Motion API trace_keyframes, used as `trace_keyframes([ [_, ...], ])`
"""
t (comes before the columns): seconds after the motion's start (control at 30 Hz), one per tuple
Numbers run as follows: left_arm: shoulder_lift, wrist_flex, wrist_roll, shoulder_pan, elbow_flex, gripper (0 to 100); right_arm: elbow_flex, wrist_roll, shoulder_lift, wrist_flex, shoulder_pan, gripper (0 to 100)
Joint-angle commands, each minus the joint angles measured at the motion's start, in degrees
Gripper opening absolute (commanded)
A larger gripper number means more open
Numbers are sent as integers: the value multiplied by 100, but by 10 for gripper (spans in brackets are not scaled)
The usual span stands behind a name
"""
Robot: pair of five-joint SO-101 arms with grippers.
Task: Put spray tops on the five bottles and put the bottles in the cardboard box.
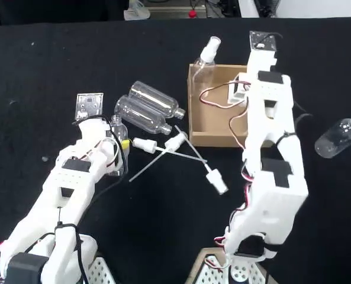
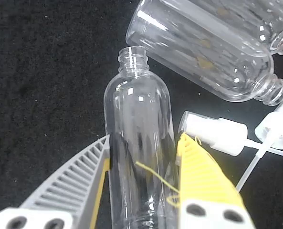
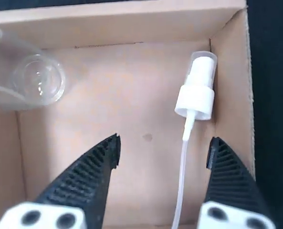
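My left gripper (image 2: 143,138) is shut on a clear uncapped bottle (image 2: 139,143), one finger on each side of its body; they sit left of centre, gripper (image 1: 117,139) and bottle (image 1: 116,125). Two more uncapped bottles (image 1: 148,107) lie touching just beyond it. Three loose spray tops (image 1: 144,144) (image 1: 176,141) (image 1: 216,180) lie on the black table between the arms. My right gripper (image 3: 164,139) hangs open over the cardboard box (image 3: 131,24), where a spray top (image 3: 196,90) lies loose. A bottle with a spray top (image 1: 203,59) stands at the box's far left corner.
A fifth uncapped bottle (image 1: 339,136) stands alone at the far right of the table. The right arm (image 1: 270,94) covers most of the box's right side. Open black tabletop spreads in front of the box.
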Motion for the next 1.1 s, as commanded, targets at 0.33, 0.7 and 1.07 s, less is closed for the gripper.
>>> trace_keyframes([
  [0.33,-114,-62,-35,-92,4,216,-593,0,523,-220,53,247],
  [0.7,-114,-62,-35,-92,4,216,-567,9,409,176,35,170],
  [1.07,-114,-62,-35,-92,-4,216,-655,-1257,224,-132,448,174],
])
